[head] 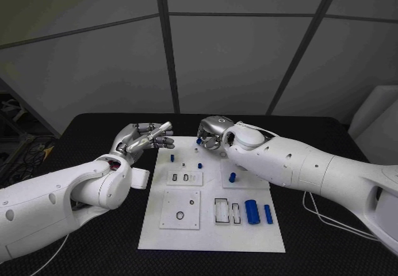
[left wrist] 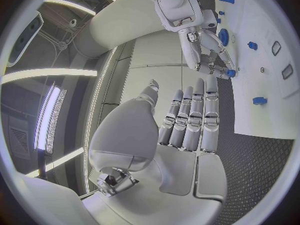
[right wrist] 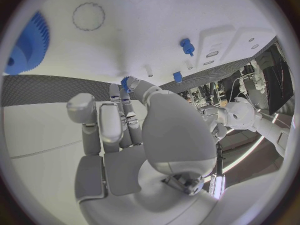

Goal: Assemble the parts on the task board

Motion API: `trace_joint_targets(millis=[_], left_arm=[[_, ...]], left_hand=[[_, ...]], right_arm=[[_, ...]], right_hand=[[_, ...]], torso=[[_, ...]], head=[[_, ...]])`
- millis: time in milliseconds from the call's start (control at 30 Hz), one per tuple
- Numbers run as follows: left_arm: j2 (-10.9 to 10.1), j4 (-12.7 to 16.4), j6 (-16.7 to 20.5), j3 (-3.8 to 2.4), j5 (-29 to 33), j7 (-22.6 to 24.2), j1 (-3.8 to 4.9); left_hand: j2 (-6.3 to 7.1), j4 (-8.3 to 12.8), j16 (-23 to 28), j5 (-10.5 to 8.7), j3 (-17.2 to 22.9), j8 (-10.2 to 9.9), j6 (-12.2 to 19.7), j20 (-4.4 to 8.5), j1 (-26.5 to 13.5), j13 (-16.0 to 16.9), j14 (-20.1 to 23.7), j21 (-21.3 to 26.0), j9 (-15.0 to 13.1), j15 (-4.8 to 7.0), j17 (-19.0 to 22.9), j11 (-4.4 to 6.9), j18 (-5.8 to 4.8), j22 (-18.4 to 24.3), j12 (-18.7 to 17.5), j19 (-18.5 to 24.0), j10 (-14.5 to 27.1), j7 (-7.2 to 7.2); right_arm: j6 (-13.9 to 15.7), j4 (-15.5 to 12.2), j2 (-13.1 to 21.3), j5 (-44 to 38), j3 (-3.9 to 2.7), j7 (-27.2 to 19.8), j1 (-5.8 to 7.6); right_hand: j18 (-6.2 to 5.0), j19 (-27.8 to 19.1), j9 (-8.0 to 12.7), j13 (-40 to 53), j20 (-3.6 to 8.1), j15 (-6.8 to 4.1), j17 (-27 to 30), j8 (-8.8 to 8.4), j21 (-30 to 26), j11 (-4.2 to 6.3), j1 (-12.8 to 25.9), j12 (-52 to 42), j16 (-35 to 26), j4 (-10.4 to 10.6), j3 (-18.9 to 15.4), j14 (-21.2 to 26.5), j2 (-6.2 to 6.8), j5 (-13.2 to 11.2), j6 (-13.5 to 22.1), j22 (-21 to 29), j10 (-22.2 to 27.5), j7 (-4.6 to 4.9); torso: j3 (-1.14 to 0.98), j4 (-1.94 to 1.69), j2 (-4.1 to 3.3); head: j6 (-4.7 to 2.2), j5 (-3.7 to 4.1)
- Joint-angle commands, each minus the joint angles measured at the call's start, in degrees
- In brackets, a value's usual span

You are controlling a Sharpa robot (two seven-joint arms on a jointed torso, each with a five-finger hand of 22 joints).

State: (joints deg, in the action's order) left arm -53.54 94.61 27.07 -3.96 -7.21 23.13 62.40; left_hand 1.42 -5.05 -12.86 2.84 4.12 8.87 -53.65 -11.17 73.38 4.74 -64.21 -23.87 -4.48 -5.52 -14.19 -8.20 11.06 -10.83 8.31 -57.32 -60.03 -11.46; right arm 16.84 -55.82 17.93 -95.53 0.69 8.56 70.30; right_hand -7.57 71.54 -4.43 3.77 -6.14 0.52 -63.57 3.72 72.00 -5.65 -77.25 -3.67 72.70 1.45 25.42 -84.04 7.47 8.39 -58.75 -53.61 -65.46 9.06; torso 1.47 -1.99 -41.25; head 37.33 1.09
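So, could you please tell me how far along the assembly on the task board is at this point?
Early, it seems. Small blue pegs already stand in the task board. The right hand pinches a small blue gear at the board's far edge; the left hand hovers with its fingers straight, holding nothing. Two blue cylinders still lie loose near the slots, and a large blue gear waits.

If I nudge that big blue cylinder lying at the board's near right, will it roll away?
Probably. The big blue cylinder lies on its side on the flat task board, so a sideways nudge likely rolls it. It looks rigid and smooth, perhaps slippery to pinch.
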Motion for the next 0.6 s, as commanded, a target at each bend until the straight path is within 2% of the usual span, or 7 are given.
trace_joint_targets(millis=[33,200,333,500,600], left_arm=[[0.12,-0.03,-0.89,-0.04,-0.41,0.09,0.1],[0.19,-0.12,-0.98,-0.04,-0.41,0.05,0.11],[0.09,-0.14,-1.02,-0.04,-0.41,0.01,0.11],[-0.17,-0.17,-1.12,-0.04,-0.41,0.0,0.1],[-0.33,-0.24,-1.36,-0.04,-0.41,0.01,0.1]], left_hand=[[-0.64,0.19,0.37,-0.08,-0.3,-0.25,-0.13,-0.23,0.02,-0.07,0.27,-0.2,0.07,-0.16,-0.06,-0.46,-0.8,0.03,-0.34,0.2,-0.08,-0.18],[-0.64,0.19,0.37,-0.08,-0.3,-0.25,-0.13,-0.23,0.02,-0.07,0.27,-0.2,0.07,-0.16,-0.06,-0.46,-0.8,0.03,-0.34,0.2,-0.08,-0.18],[-0.64,0.19,0.37,-0.08,-0.3,-0.25,-0.13,-0.23,0.02,-0.07,0.27,-0.2,0.07,-0.16,-0.06,-0.46,-0.8,0.03,-0.34,0.2,-0.08,-0.18],[-0.67,0.19,0.41,-0.08,-0.31,-0.28,-0.13,-0.24,0.01,-0.08,0.27,-0.2,0.08,-0.16,-0.09,-0.46,-0.8,0.03,-0.38,0.21,-0.08,-0.19],[-0.67,0.19,0.41,-0.08,-0.31,-0.28,-0.13,-0.24,0.01,-0.08,0.27,-0.2,0.08,-0.16,-0.09,-0.46,-0.8,0.03,-0.38,0.21,-0.08,-0.19]], right_arm=[[-0.5,0.17,-0.22,-0.36,-0.01,0.46,0.13],[0.0,-0.05,-0.11,-0.37,-0.01,0.38,0.13],[1.91,-1.41,0.84,-0.34,-0.01,0.31,0.13],[4.99,-6.02,4.74,0.3,-0.02,0.37,0.11],[6.07,-9.66,8.48,1.67,-0.05,0.43,0.11]], right_hand=[[0.55,-0.8,0.17,-0.08,-0.11,0.54,0.3,-0.21,-0.7,-0.15,0.4,0.17,-0.37,0.37,-0.25,-1.67,0.32,-0.81,0.95,0.85,1.34,0.01],[-0.18,-3.22,0.5,-0.05,-0.64,1.1,2.89,-0.19,-3.07,-0.78,0.34,0.05,-2.07,0.44,-1.74,-0.98,0.88,-1.68,3.52,4.82,5.21,0.26],[-0.25,-3.47,0.51,-0.01,-0.76,1.2,3.38,-0.2,-3.38,-0.92,0.25,0.0,-2.36,0.44,-2.4,-0.89,0.96,-1.71,4.15,5.27,6.03,0.37],[-0.16,-2.95,0.23,0.28,-0.74,1.07,3.87,0.19,-3.06,-0.72,-0.04,-0.92,-2.63,0.57,-2.84,-0.84,0.56,-0.77,3.41,4.72,4.71,0.47],[-0.06,-2.5,0.04,0.44,-0.63,0.91,3.85,0.4,-2.72,-0.53,-0.05,-1.62,-2.56,0.79,-2.93,-0.89,0.39,-0.38,2.6,4.17,3.33,0.47]], torso=[[0.02,0.04,-0.02],[-0.01,0.07,0.01],[-0.04,0.11,0.04],[-0.13,0.3,0.18],[-0.05,0.35,0.2]], head=[[0.04,-0.04],[0.05,-0.05],[0.05,-0.12],[-0.03,-0.33],[-0.19,-0.32]])
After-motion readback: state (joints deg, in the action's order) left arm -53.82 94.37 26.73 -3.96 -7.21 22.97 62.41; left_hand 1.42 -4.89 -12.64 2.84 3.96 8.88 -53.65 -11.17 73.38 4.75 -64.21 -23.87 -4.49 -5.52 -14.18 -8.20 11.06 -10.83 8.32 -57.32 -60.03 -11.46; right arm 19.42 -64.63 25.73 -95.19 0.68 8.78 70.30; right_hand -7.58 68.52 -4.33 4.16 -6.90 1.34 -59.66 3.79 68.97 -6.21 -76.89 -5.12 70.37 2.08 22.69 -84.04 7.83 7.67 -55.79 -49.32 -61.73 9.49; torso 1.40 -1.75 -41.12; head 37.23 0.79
